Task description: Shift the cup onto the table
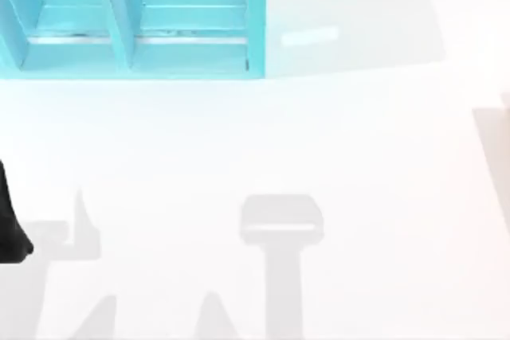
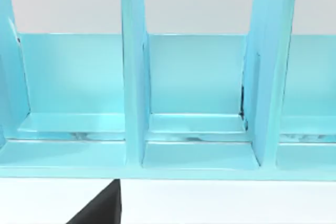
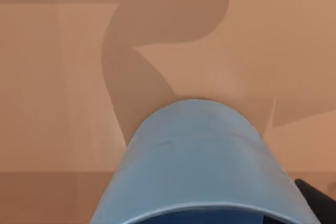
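Closest to the right wrist camera, the cup (image 3: pixel 197 161) takes up the lower middle of the frame: a smooth, rounded mid-blue wall with a darker blue rim line along its lower edge and no label or writing. Behind it lies a plain orange-brown surface crossed by soft shadows. A black sliver sits at the lower right corner of that frame; whether the right pincer is gripping the cup cannot be told.

From above, the white glossy table (image 1: pixel 358 157) carries grey shadows, and a turquoise shelf unit (image 1: pixel 135 21) stands at the upper left. The left arm (image 1: pixel 9 228) is a black shape at the left edge; its pincer's state cannot be told.
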Controlling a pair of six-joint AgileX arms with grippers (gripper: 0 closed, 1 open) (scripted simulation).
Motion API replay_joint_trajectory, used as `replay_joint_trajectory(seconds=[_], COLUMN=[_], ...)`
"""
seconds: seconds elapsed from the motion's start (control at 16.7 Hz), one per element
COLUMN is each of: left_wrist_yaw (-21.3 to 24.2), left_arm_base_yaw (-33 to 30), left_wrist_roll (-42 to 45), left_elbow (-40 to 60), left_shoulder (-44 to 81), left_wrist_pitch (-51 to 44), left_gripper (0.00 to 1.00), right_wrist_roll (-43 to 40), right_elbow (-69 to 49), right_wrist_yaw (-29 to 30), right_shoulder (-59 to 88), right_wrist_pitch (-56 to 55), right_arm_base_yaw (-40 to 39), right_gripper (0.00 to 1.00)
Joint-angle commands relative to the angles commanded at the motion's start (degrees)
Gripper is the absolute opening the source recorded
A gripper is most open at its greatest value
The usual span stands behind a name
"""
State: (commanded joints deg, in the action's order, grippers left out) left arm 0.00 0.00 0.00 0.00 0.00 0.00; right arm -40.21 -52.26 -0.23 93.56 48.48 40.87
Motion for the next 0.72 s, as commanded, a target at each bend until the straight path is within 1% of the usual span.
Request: replay_joint_trajectory(seconds=[0.18,0.72], left_wrist_yaw=[0.0,0.0], left_arm_base_yaw=[0.0,0.0], left_wrist_roll=[0.0,0.0], left_elbow=[0.0,0.0], left_shoulder=[0.0,0.0], left_wrist_pitch=[0.0,0.0], left_gripper=[1.00,1.00], right_wrist_roll=[3.2,18.9], right_elbow=[-1.5,-7.3], right_wrist_yaw=[0.0,0.1], right_shoulder=[-2.8,-16.1], right_wrist_pitch=[3.7,23.6], right_arm_base_yaw=[-3.3,-19.2], right_gripper=[0.00,0.00])
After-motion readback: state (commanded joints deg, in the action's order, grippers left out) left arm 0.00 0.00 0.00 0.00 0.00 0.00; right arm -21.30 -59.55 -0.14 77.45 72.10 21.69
